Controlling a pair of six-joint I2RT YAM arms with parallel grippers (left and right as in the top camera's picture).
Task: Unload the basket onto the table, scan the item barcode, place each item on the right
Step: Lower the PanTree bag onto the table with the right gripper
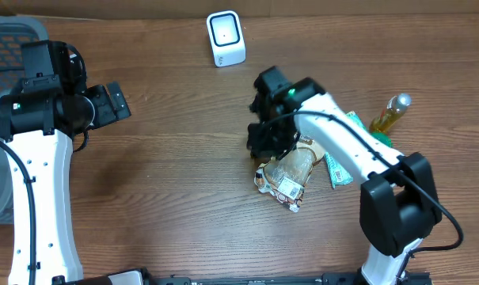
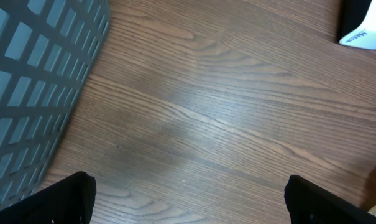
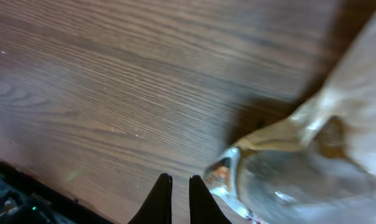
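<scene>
The right fingers [image 3: 158, 202] are clenched on nothing visible, just beside the edge of the clear crinkled plastic food bag [image 1: 290, 169] lying on the brown wooden desk [image 1: 168, 174], well apart from the white box-shaped scanner [image 1: 225, 38]; the left fingers [image 2: 66, 199] stand released wide.

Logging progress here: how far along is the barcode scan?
Done: nothing yet; the bag lies away from the scanner. In hand: the right gripper is shut beside the bag's corner, gripping nothing visible. To do: grasp the bag and present it to the scanner. The left gripper is open, idle.
</scene>
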